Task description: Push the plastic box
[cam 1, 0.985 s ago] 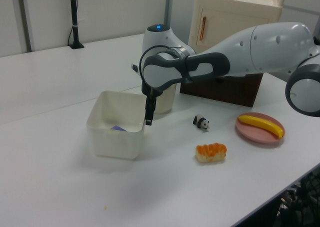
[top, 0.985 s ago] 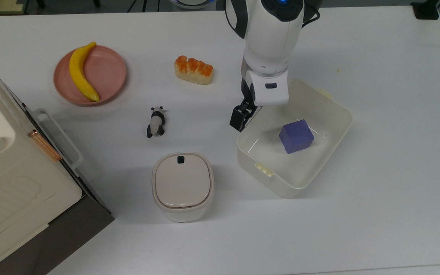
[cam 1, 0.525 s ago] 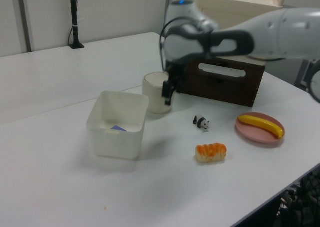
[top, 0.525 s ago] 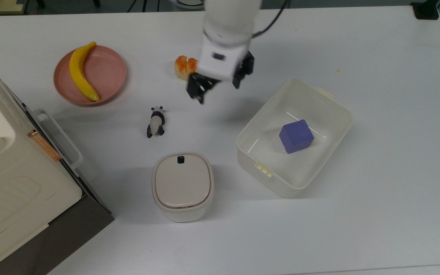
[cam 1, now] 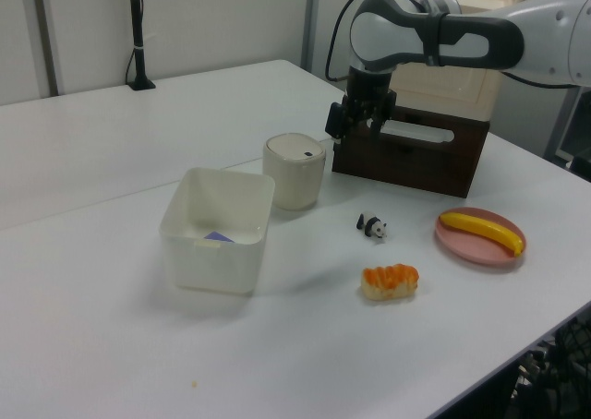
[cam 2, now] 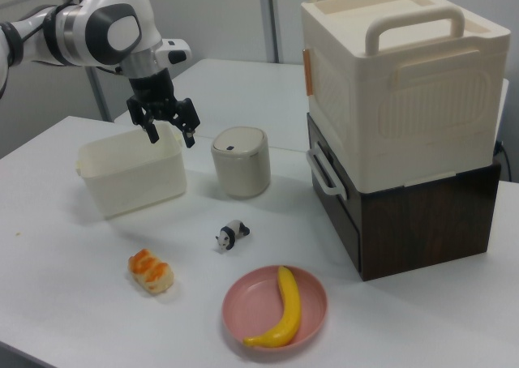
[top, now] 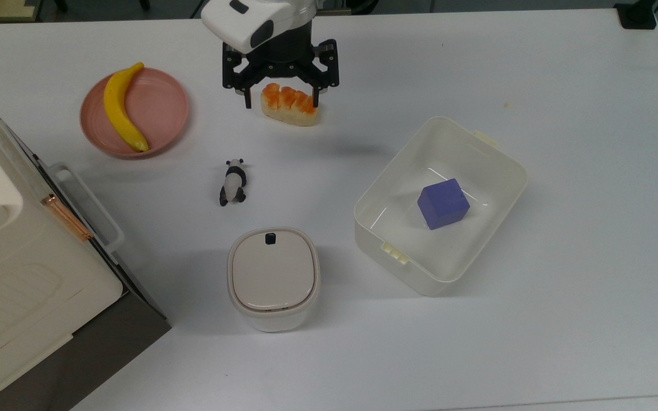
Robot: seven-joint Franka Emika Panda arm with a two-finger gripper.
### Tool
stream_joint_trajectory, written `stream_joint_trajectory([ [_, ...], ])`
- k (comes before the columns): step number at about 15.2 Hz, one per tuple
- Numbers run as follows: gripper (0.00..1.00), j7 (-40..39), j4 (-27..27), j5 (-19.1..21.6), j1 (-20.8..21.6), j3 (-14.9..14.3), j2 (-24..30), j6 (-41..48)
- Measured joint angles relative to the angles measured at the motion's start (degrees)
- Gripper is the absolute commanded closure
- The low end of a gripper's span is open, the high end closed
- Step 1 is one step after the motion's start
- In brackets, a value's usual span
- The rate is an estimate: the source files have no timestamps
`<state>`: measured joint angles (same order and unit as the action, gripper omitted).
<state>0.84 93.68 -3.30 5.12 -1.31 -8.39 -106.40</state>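
The plastic box (top: 420,275) is a translucent off-white tub standing right of centre in the top view, with a purple cube (top: 443,203) inside it. It also stands at the left view's left (cam 1: 217,264) and the right view's left (cam 2: 134,181). My gripper (top: 281,98) hangs open and empty, high above the table. In the top view it sits over the bread, well to the upper left of the box. In the right view the gripper (cam 2: 171,137) shows against the box's far right rim. The gripper (cam 1: 354,128) in the left view is raised to the upper right of the canister.
A bread piece (top: 289,104), a panda figure (top: 233,181) and a pink plate (top: 160,108) with a banana (top: 122,107) lie left of the box. A white canister (top: 273,278) stands near the front. A big cream appliance (top: 15,257) fills the top view's left edge.
My gripper left the box's left rim, rose, and swung toward the top view's upper left, with its fingers now spread wide. The box and cube stayed where they were.
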Motion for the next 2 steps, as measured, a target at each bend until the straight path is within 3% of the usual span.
stream_joint_trajectory([
  [2, 0.0, 0.38, 0.22, 0.0, -0.33, 0.0, -0.04, 0.08],
])
